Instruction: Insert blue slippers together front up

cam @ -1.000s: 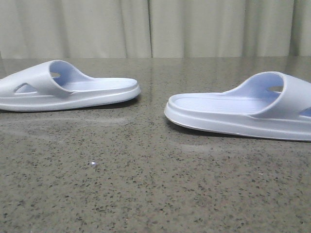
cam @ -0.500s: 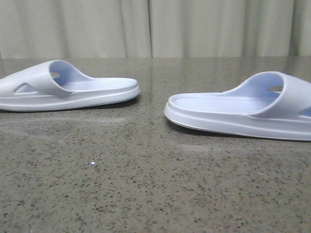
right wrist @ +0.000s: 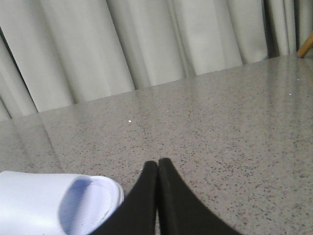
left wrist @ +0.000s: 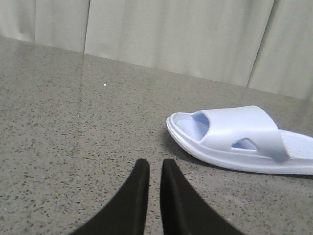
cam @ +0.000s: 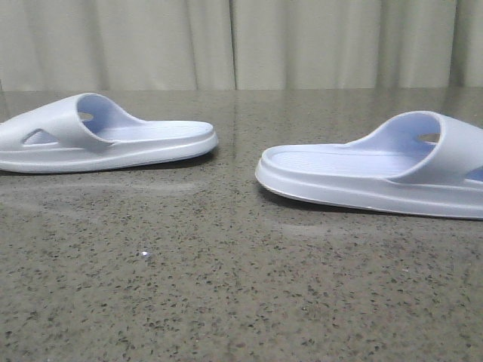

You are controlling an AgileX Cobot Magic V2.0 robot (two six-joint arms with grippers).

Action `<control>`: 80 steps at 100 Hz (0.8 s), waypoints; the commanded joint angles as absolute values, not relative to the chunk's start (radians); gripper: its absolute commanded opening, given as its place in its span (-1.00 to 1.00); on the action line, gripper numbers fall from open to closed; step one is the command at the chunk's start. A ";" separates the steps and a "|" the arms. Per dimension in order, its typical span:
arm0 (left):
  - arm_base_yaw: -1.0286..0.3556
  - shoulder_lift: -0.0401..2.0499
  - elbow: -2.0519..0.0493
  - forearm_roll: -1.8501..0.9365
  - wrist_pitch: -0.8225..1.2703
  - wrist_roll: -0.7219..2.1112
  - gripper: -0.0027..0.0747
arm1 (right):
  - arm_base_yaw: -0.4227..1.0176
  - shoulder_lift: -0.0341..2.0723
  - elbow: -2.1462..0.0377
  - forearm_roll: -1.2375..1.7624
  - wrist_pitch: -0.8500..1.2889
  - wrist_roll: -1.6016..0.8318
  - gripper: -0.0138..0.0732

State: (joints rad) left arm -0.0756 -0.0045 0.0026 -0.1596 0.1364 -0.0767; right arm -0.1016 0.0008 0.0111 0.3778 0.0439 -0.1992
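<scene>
Front view: left slipper (cam: 106, 139) cut off at the left frame edge; toe end out of sight. Right slipper (cam: 370, 170) cut off at the right edge past the strap. Neither arm appears in this view.

Left wrist view: slipper (left wrist: 239, 139) runs off the right edge, heel end not visible. Left claw (left wrist: 151, 169): only the fingertips show, the rest lies below the frame.

Right wrist view: slipper (right wrist: 54, 203) cropped at the left and bottom edges. Right claw (right wrist: 157, 169) likewise cropped. A tan object (right wrist: 306, 45) at the right edge is too little seen to identify.
</scene>
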 commanded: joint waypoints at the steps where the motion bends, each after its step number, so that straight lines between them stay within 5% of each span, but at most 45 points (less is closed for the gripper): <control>1: -0.086 -0.032 0.012 -0.230 0.046 -0.084 -0.89 | -0.106 0.008 0.031 0.407 -0.044 -0.202 -0.89; 36: -0.086 -0.032 0.000 -0.664 -0.026 -0.084 -0.89 | -0.106 0.008 -0.007 0.810 0.059 -0.195 -0.89; 56: -0.086 0.033 -0.090 -0.577 0.035 -0.084 -0.89 | -0.106 0.102 -0.135 0.706 0.142 -0.213 -0.86; 80: -0.086 0.365 -0.322 -0.323 0.234 -0.084 -0.89 | -0.106 0.495 -0.350 0.610 0.357 -0.213 -0.86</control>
State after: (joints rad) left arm -0.0756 0.2438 -0.2114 -0.4099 0.1969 -0.0767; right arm -0.1016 0.3573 -0.2472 0.6456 0.3131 -0.1990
